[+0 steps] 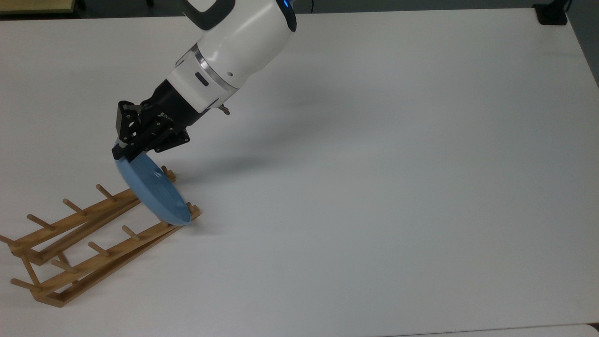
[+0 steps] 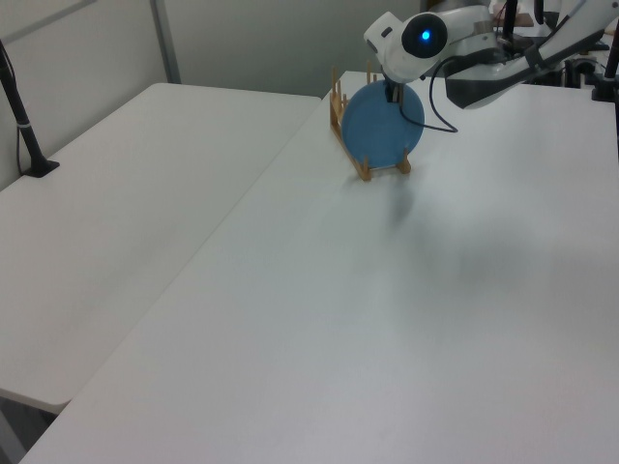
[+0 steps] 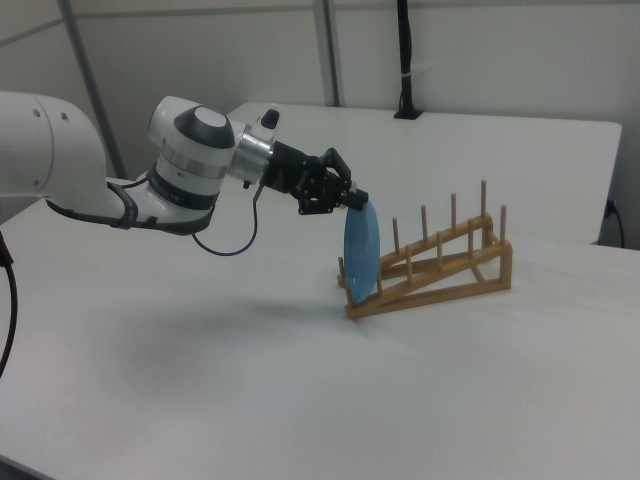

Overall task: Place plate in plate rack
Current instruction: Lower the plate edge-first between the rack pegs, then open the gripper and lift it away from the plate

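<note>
Plate (image 1: 154,192), light-blue, glossy, round, on edge; jaws opening

A round, glossy light-blue plate (image 2: 381,126) stands on edge in the light-brown wooden pegged plate rack (image 2: 362,166), the white robot arm (image 2: 426,39) at its one o'clock.

Long wooden two-rail peg rack (image 1: 89,234) sits on white table (image 1: 374,187), at the top view's lower left. Round shallow light-blue plate (image 1: 154,189) stands on edge at the rack's low end, between pegs. Black two-finger gripper (image 1: 122,150) above plate's upper rim, touching.
</note>
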Controlling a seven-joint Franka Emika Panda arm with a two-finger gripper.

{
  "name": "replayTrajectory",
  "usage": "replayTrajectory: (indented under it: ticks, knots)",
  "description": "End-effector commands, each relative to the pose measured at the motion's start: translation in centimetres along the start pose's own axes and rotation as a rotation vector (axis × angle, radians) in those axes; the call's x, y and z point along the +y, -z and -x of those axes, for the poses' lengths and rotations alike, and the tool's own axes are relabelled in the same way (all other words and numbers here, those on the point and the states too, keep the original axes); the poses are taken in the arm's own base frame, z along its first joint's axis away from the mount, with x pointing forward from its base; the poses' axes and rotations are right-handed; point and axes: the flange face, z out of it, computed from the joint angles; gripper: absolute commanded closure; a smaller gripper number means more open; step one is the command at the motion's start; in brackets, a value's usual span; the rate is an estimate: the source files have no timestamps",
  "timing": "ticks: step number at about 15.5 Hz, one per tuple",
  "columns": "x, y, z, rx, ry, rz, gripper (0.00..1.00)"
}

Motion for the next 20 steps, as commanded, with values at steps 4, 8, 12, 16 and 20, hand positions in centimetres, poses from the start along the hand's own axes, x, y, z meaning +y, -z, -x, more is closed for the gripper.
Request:
replayTrajectory:
  ticks: [4,8,12,16,20]
  knots:
    - [0.5,-0.5,0.3,0.025,-0.074,-0.048,0.3]
    - [0.8,0.6,-0.1,0.019,-0.152,-0.121,0.0]
    - [1.5,3.0,-1.2,0.03,-0.228,-0.19,0.0]
    - [2.1,8.2,-2.0,-0.006,-0.323,-0.329,0.0]
    - [1.7,14.4,-2.3,-0.164,-0.431,-0.649,0.0]
